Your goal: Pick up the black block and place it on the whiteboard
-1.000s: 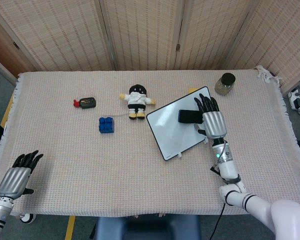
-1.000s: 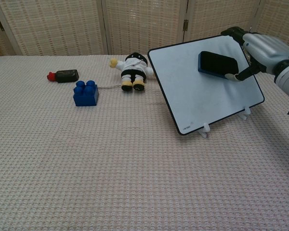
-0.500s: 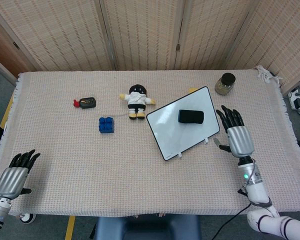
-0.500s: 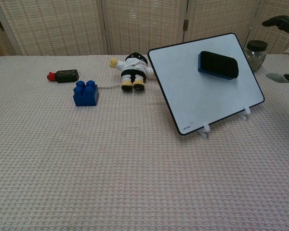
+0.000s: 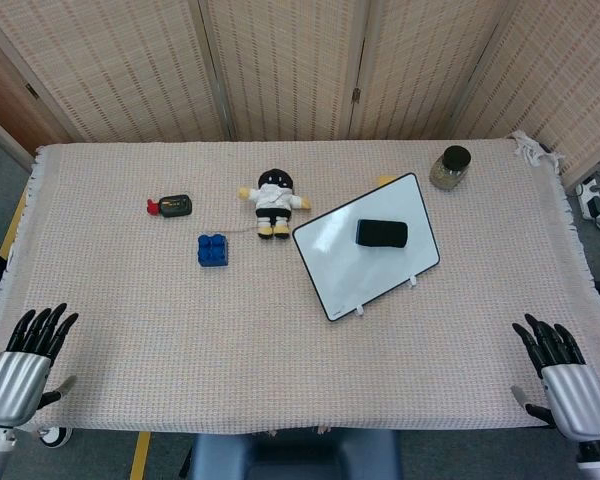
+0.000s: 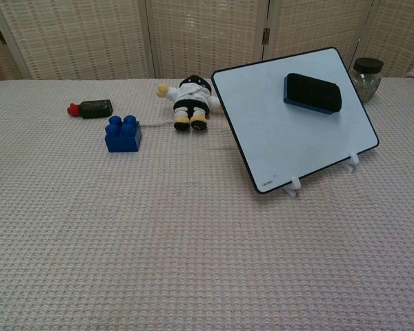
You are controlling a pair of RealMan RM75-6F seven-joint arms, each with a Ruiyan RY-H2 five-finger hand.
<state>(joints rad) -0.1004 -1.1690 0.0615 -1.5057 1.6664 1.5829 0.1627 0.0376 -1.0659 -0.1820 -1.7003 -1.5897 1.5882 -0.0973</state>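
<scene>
Right hand (image 5: 571, 391) empty, black block (image 5: 382, 233) far off

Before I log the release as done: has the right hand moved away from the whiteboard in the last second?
Yes. The right hand has pulled back from the whiteboard to the table's near right edge, leaving the black block on it.

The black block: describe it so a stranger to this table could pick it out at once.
Find the whiteboard, tilted on small white feet at the table's right centre. The black block sits on its white face, in the upper half. It is the only thing on the board, a dark rounded slab, unlike the blue brick and doll further left.
</scene>
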